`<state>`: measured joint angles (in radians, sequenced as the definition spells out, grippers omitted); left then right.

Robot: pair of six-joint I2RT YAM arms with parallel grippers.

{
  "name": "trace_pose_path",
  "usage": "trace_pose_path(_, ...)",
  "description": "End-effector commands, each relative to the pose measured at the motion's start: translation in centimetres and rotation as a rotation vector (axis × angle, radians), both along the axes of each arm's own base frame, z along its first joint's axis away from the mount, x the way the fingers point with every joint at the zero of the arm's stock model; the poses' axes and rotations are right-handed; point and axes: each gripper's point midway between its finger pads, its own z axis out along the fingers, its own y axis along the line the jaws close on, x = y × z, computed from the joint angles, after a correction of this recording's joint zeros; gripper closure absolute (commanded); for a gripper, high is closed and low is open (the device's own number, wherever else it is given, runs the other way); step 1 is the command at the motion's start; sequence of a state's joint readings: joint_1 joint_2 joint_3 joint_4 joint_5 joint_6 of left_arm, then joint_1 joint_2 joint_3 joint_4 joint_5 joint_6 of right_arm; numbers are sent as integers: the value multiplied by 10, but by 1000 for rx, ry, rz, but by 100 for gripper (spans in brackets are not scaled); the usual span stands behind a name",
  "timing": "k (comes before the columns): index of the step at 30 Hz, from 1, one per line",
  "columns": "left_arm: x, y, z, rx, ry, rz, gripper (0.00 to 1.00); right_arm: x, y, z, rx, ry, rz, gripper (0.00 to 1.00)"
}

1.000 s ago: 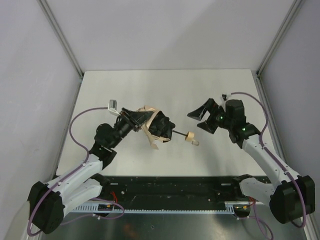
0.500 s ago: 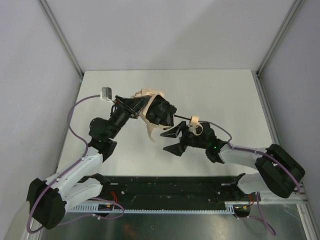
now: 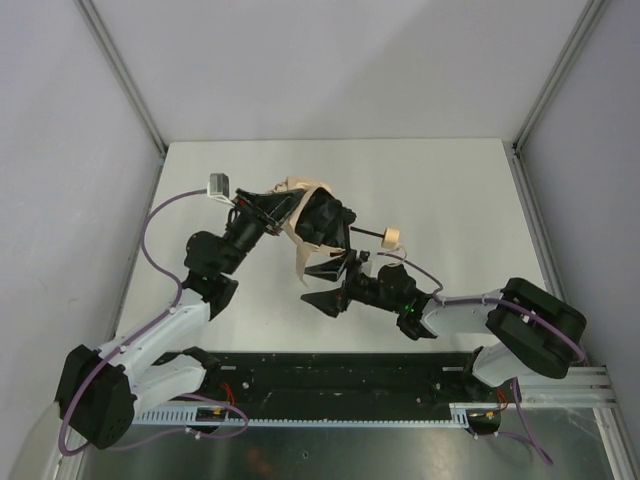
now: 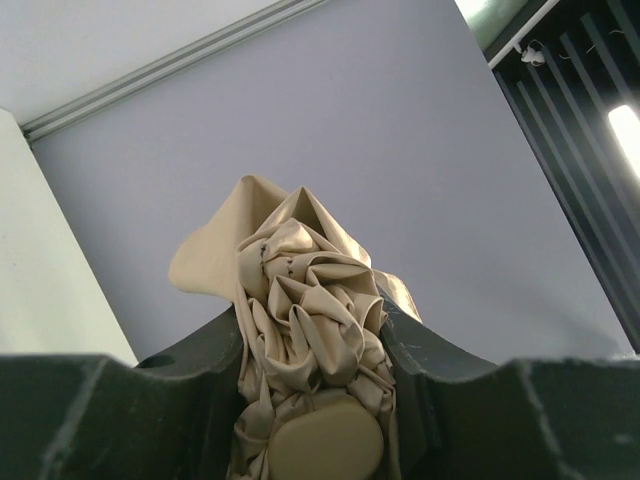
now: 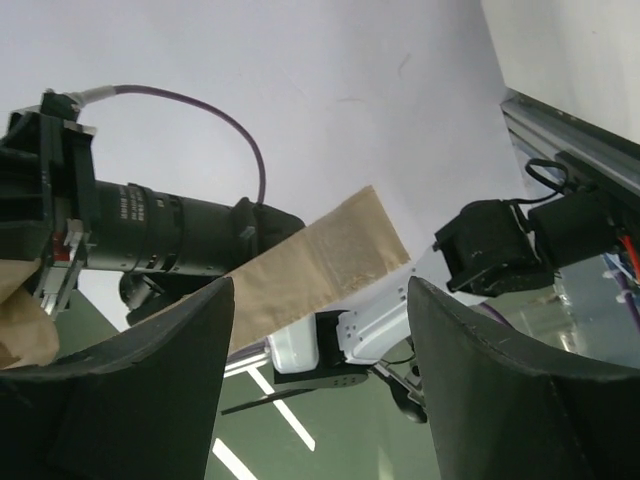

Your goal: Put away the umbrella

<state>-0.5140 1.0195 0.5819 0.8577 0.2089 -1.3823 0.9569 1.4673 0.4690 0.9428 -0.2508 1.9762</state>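
Observation:
The umbrella is a crumpled beige-tan bundle with a thin black shaft and a pale wooden handle pointing right, held above the white table. My left gripper is shut on the fabric bundle; the left wrist view shows the folds squeezed between both fingers. A tan strap hangs down from the bundle. My right gripper is open and empty, just below the bundle, jaws wide on either side of the strap seen in the right wrist view.
Grey walls enclose the table on the left, back and right. A black rail runs along the near edge between the arm bases. The left arm's purple cable loops at the left.
My right arm has swung from the right side of the table down and left, under the umbrella's shaft, to just below the bundle. My left gripper has lifted the umbrella slightly toward the back.

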Motion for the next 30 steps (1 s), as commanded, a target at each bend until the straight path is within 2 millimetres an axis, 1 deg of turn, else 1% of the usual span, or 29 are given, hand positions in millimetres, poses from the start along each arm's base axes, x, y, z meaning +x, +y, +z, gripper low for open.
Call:
trace_pose_path(1, -15, 10, 50, -123, -117, 0, 100, 21, -2, 31, 166, 169, -93, 28)
trace_pose_path(5, -18, 9, 51, -132, -115, -12, 100, 28, 0, 32, 184, 169, -110, 32)
trace_pose_path(10, -23, 7, 48, -142, -101, -31, 100, 36, 4, 32, 206, 153, -125, 48)
trace_pose_path(11, -24, 6, 47, -143, -97, -36, 100, 39, 4, 33, 211, 133, -132, 59)
trace_pose_path(12, -26, 6, 45, -146, -90, -44, 100, 44, 2, 34, 221, 99, -139, 76)
trace_pose_path(13, -27, 6, 42, -148, -82, -49, 100, 48, 0, 35, 227, 52, -143, 88)
trace_pose_path(14, -30, 6, 39, -150, -72, -57, 100, 53, -4, 36, 229, -3, -146, 94)
trace_pose_path(15, -32, 7, 34, -149, -56, -66, 100, 56, -9, 38, 228, -80, -151, 97)
trace_pose_path(16, -34, 7, 26, -140, -31, -77, 100, 63, -17, 40, 228, -165, -170, 99)
trace_pose_path(19, -37, 3, -8, -53, 87, -99, 100, 79, -50, 44, 195, -414, -240, 100)
trace_pose_path(22, -41, -1, -46, 39, 203, -119, 100, 88, -68, 43, 113, -625, -246, 100)
trace_pose_path(24, -45, -5, -70, 111, 282, -146, 100, 87, -76, 54, 103, -756, -240, 100)
trace_pose_path(26, -45, -7, -103, 226, 399, -145, 100, 81, -81, 70, 101, -875, -223, 100)
trace_pose_path(28, -45, -3, -131, 322, 498, -123, 100, 74, -84, 84, 78, -979, -207, 100)
trace_pose_path(30, -45, 2, -152, 383, 565, -90, 100, 70, -87, 95, 39, -1059, -200, 100)
